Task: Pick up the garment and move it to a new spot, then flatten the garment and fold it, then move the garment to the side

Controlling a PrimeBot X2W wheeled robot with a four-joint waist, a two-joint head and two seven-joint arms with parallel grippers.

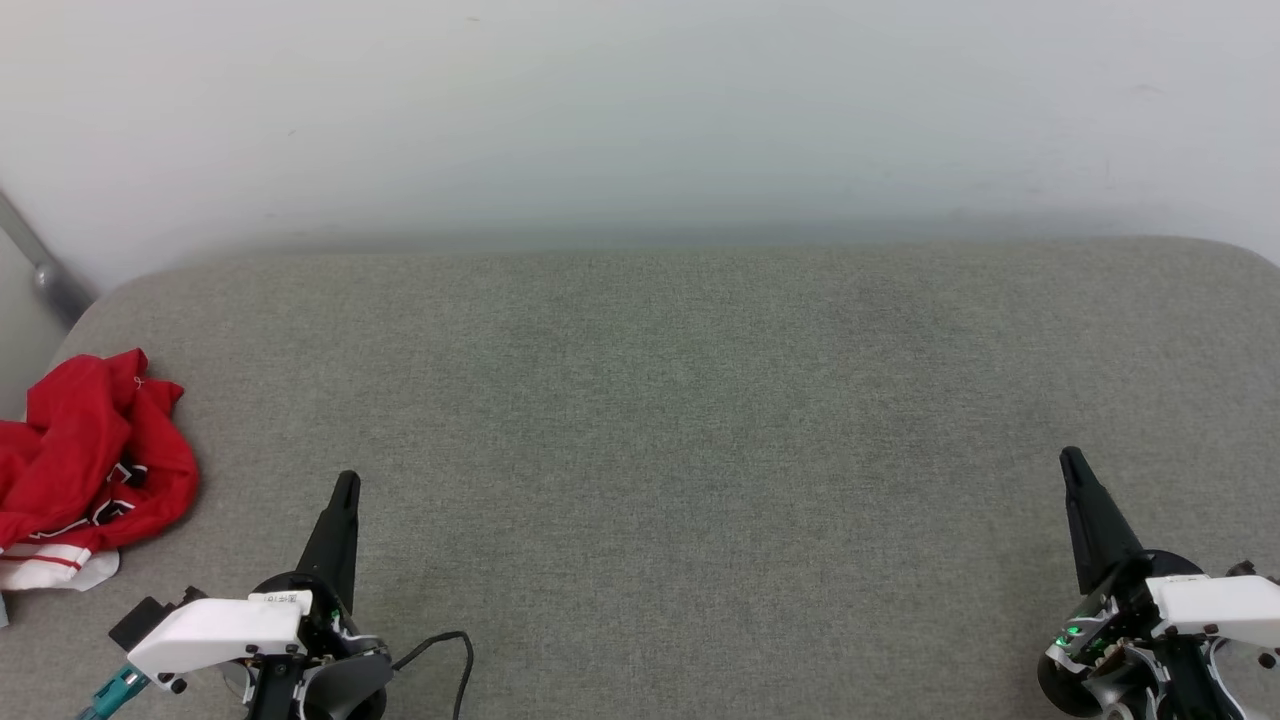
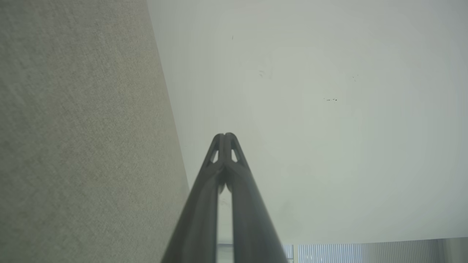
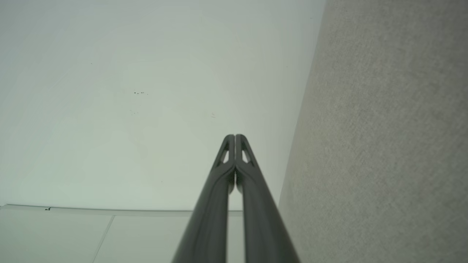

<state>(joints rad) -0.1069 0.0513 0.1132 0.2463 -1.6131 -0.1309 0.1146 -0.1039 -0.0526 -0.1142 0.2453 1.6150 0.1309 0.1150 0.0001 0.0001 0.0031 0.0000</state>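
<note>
The garment (image 1: 85, 470), a red jersey with a white striped edge and a bit of black lettering, lies crumpled at the far left of the grey cushion (image 1: 660, 430). My left gripper (image 1: 346, 484) rests at the lower left, right of the garment and apart from it, fingers pressed together and holding nothing. In the left wrist view the left gripper (image 2: 225, 136) is shut against the pale wall. My right gripper (image 1: 1070, 460) sits at the lower right, far from the garment. Its tips meet in the right wrist view, where the right gripper (image 3: 234, 136) is shut and empty.
A pale wall (image 1: 640, 110) rises behind the cushion's far edge. A grey metal bar (image 1: 40, 265) slants down at the far left corner. A black cable (image 1: 445, 650) loops beside my left wrist. The cushion's corners are rounded.
</note>
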